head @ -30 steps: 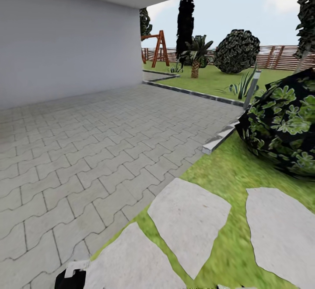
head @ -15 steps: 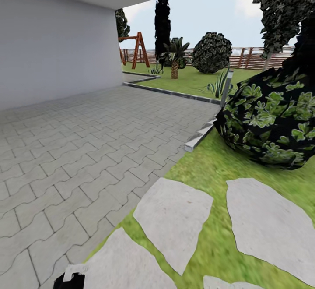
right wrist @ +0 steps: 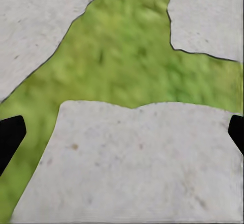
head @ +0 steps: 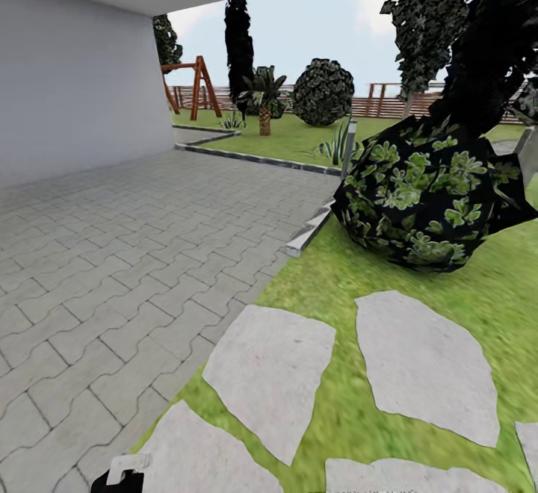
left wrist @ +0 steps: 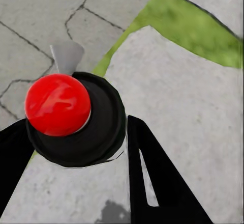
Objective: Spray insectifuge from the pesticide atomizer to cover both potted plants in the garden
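The view has swung right along the stepping stones (head: 422,362) toward the lawn, so the search continues; left fingers (left wrist: 76,147) grip a red-capped black object (left wrist: 76,119), right fingers (right wrist: 122,132) spread wide.

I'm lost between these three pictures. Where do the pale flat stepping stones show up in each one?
Head view: the stepping stones lie low in the picture, in the lawn right of the paved yard.
Left wrist view: one stone lies under the black fingers, beside a red ball.
Right wrist view: one stone lies between the two fingers, with others beyond it.
Shared landmark: the grass strips between the stones.
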